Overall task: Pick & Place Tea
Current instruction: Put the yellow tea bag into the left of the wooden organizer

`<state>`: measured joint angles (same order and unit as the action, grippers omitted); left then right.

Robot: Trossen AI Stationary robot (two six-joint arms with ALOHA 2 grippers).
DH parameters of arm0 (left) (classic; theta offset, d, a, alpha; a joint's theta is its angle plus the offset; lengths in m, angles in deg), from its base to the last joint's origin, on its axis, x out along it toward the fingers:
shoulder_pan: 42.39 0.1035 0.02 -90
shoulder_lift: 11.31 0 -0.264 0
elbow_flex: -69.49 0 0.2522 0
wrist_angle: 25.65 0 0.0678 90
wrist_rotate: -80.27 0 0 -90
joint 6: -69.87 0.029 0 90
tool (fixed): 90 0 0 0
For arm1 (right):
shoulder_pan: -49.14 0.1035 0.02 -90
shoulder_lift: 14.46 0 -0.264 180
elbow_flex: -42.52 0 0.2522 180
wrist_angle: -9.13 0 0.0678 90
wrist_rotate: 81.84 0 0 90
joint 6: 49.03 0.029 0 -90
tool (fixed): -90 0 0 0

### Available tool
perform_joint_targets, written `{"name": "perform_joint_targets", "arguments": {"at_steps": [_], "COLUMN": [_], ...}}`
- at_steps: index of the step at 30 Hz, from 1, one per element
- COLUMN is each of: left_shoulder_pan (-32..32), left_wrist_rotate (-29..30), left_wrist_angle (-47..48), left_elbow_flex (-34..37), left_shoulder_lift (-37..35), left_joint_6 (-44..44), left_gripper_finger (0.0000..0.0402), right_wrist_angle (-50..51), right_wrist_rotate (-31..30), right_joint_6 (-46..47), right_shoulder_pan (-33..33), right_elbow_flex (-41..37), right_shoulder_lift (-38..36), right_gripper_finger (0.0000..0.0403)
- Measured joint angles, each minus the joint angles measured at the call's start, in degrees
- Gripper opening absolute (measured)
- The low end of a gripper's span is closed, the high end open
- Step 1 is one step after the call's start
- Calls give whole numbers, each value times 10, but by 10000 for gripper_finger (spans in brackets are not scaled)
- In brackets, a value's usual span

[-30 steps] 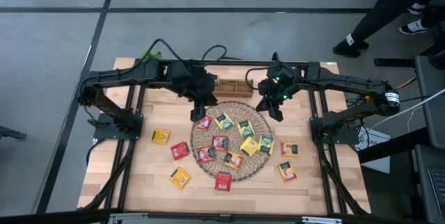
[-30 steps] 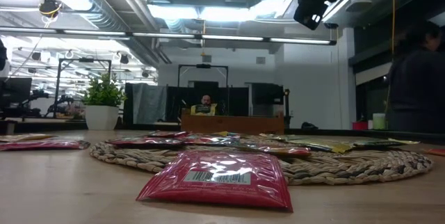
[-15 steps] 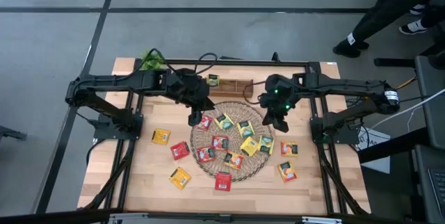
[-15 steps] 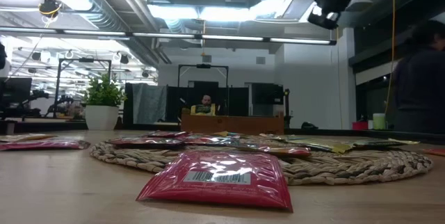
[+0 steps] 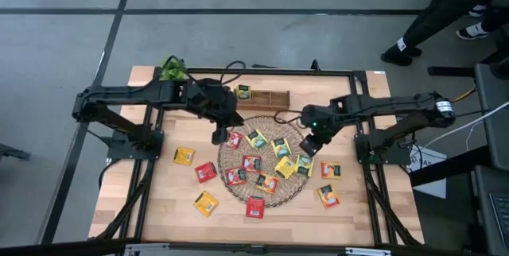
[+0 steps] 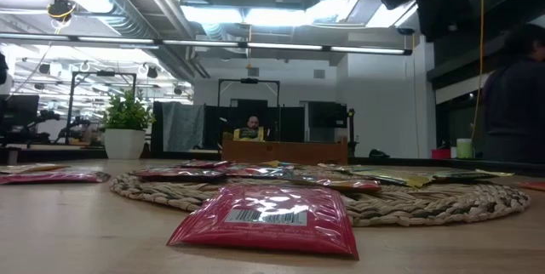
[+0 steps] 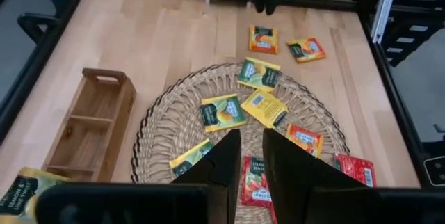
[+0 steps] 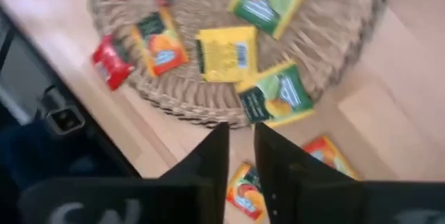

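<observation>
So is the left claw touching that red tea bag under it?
Cannot tell: the left wrist view shows the left gripper over the red tea bag, hiding any gap.

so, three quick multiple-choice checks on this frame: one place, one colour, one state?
1. The right gripper is over:
A. the green plant
B. the round wicker mat's rim on its own side
C. the bare front table edge

2. The two small square sachets on the wood on the right arm's side of the mat are:
A. blue
B. black
C. orange

3. The red foil sachet nearest the low camera:
A. lies flat, barcode up
B. stands on edge
C. hangs from a gripper

B: the high view puts the right gripper at the round wicker mat's rim.
C: both sachets show orange.
A: the red foil sachet lies flat on the wood, barcode showing.
</observation>
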<state>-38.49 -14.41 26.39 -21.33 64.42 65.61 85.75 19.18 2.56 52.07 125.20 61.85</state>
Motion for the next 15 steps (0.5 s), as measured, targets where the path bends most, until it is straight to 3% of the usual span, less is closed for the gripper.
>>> {"name": "perform_joint_targets", "arguments": {"at_steps": [8, 15], "left_shoulder_pan": [0, 0], "left_wrist_rotate": [0, 1], "left_wrist_angle": [-5, -8], "left_elbow_flex": [0, 0], "left_shoulder_lift": [-15, -17], "left_joint_6": [19, 20], "left_gripper_finger": [59, 59], "right_wrist_angle": [24, 36], "right_wrist_rotate": [-46, -54], "right_joint_6": [122, 156], "right_shoulder_pan": [43, 63], "right_elbow_flex": [0, 0], "right_shoulder_lift": [45, 112], "right_gripper_finger": [181, 208]}}
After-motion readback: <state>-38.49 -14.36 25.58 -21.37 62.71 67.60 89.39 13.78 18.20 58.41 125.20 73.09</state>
